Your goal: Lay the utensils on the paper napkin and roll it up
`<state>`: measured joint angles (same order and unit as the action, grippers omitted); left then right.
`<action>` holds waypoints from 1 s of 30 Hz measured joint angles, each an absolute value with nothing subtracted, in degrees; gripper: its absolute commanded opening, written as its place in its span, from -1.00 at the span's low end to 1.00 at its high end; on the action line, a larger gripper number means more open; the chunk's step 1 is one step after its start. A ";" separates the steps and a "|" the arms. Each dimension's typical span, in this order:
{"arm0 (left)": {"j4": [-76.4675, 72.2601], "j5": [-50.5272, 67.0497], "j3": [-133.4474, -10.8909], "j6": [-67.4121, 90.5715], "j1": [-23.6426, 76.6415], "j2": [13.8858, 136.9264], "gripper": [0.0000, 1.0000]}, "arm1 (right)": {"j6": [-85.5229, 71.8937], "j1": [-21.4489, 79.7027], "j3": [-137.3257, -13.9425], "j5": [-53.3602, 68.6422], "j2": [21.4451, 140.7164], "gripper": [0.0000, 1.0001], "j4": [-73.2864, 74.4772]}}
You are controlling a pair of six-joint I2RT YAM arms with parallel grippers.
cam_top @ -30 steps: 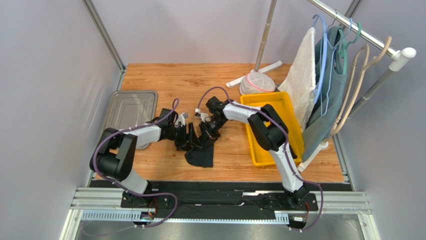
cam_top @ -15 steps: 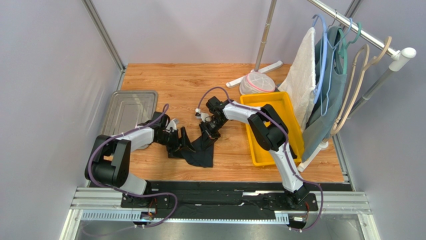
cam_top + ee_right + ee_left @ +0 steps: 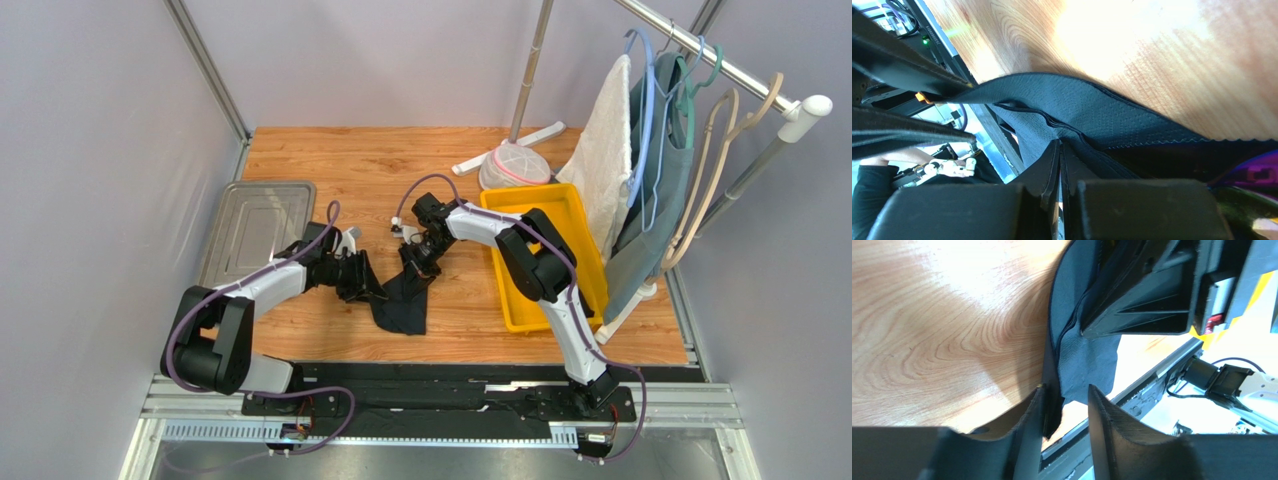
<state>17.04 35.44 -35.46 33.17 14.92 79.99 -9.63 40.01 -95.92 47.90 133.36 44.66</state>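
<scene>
- Thin, matte black paper napkin (image 3: 403,305) lies bunched at the middle of the top view, on the wooden tabletop (image 3: 340,165)
- Right gripper (image 3: 418,262), fingers pressed together, pinches a fold at the napkin's upper end
- Left gripper (image 3: 1066,392) sits at the napkin's left edge, fingers apart, with that edge between them
- Shiny purple metal utensil head (image 3: 1252,172) shows at the lower right of the right wrist view, just past the napkin's serrated edge

No writing, label or number is legible in any view; the paper napkin (image 3: 402,312), desk (image 3: 380,160) and yellow tray (image 3: 578,230) bear none.
</scene>
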 measured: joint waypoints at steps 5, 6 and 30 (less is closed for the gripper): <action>16.91 35.07 -35.55 32.47 15.77 79.50 -0.77 | -10.61 40.01 -95.92 47.72 133.38 -1.00 44.60; 16.93 35.09 -35.64 32.25 16.21 79.50 -0.84 | -10.94 40.01 -95.88 47.66 133.38 -1.00 44.53; 31.29 27.20 -58.17 26.79 24.93 101.14 -1.00 | -23.20 39.86 -95.37 46.04 133.51 -1.00 42.37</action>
<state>31.29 27.20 -58.17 26.79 24.93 101.14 -23.20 39.86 -95.37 46.04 133.51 42.37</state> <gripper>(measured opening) 0.008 0.054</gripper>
